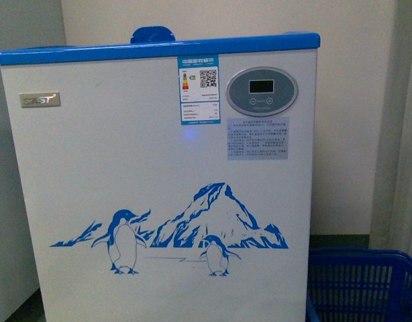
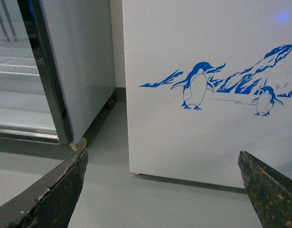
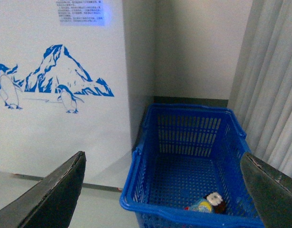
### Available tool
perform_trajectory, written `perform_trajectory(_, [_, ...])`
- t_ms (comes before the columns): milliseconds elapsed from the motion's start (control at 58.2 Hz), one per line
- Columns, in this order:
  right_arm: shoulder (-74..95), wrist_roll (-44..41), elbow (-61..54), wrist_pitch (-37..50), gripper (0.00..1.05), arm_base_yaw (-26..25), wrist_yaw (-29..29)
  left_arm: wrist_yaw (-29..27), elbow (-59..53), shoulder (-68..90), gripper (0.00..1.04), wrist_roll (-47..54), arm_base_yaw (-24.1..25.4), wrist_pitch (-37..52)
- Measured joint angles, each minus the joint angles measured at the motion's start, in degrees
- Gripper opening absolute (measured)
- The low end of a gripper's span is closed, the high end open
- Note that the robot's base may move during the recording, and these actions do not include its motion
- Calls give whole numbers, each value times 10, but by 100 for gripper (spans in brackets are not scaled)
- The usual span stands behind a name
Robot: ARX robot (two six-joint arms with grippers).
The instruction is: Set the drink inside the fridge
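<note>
Below the right claw [image 3: 162,156], spread and empty: drink [image 3: 206,204], lying in the blue basket [image 3: 189,130] just beside the fridge [image 1: 159,174]. Left claw [image 2: 162,153], likewise spread and empty, faces the fridge front, with the grey cabinet [image 2: 79,61] alongside. Task judged unstarted, the drink ungrasped; grey floor [image 2: 136,199], plain walls, pale curtain [image 3: 274,95].

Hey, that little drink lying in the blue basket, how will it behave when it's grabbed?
The drink looks small, so it is probably light. It seems to lie on its side on the perforated floor of the basket, so a nudge may roll or slide it. It is too blurred to tell stiff from squashy.
</note>
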Motion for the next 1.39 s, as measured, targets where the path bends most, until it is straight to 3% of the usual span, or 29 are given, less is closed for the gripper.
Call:
perform_trajectory(756, [0, 0, 0, 0, 97, 0, 1, 0, 0, 0, 97, 0, 0, 0])
perform_trajectory(808, [28, 32, 19, -54, 97, 13, 47, 0, 0, 0, 97, 0, 0, 0])
perform_trajectory(876, [143, 119, 89, -197, 97, 30, 128, 0, 0, 0, 97, 0, 0, 0])
perform_trajectory(945, [285, 210, 130, -259, 97, 4, 131, 0, 0, 0, 97, 0, 0, 0])
perform_trajectory(1186, [832, 352, 268, -29, 97, -70, 122, 0, 0, 0, 97, 0, 0, 0])
perform_trajectory(1392, [1131, 391, 393, 24, 97, -97, 124, 0, 0, 0, 97, 0, 0, 0])
